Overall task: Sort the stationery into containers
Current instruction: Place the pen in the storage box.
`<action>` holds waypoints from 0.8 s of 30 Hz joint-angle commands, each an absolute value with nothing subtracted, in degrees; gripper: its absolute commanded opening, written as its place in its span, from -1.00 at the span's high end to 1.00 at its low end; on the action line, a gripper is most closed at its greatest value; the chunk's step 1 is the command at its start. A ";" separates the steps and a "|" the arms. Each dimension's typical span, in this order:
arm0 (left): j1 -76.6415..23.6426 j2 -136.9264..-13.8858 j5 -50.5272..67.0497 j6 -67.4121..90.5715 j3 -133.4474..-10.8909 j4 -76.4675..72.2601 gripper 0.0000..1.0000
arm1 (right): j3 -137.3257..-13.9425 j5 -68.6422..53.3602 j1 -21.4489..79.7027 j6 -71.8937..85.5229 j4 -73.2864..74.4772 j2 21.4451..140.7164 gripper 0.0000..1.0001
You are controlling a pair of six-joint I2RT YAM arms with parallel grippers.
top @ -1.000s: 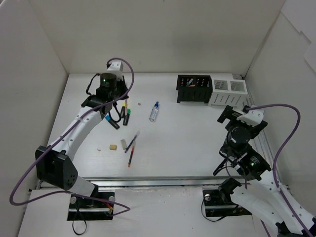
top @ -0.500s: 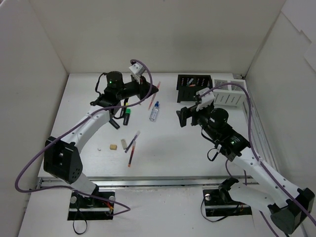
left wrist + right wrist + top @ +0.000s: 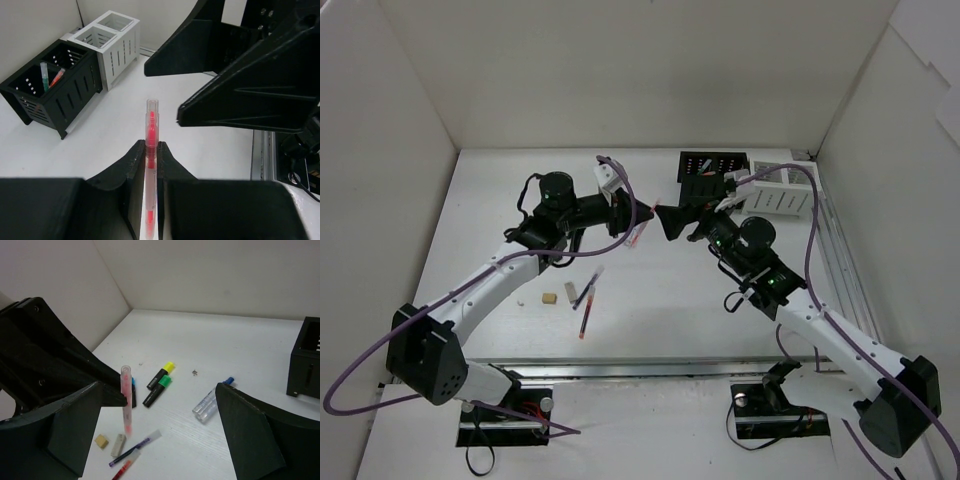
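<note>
- The red pen (image 3: 150, 135) was held up off the bench (image 3: 670, 300), mid-scene, its free end pointing up.
- The left tool (image 3: 148, 150) was closed tight on the pen's middle.
- The right tool (image 3: 672, 221) faced it, spread wide and empty; whether the pen's end already lay between its jaws was unclear.
- This looked like a handover. The right tool should close on the bare end, clear of the left fingers, before the left lets go.
- The black organiser (image 3: 712, 180), far right beside the white bins (image 3: 782, 190), already held pens and seemed the likely destination.
</note>
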State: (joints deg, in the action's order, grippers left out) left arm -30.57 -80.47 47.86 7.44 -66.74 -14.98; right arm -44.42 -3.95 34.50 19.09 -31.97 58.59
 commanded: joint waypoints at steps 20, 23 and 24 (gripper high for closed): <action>-33.13 -78.49 41.75 6.86 -67.33 -17.32 1.00 | -49.66 -1.85 39.20 28.04 -45.61 70.84 0.56; -33.13 -78.57 40.96 7.03 -67.50 -16.96 1.00 | -49.57 -1.41 39.46 27.25 -45.79 70.31 0.79; -33.13 -78.49 40.35 7.03 -67.76 -16.70 0.90 | -49.57 -1.15 39.55 26.81 -45.88 70.14 0.97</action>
State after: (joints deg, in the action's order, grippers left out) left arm -32.69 -80.20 41.56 7.46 -64.88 -13.06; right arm -47.05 -1.63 39.05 27.81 -40.21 71.09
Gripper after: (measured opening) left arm 0.072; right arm 0.081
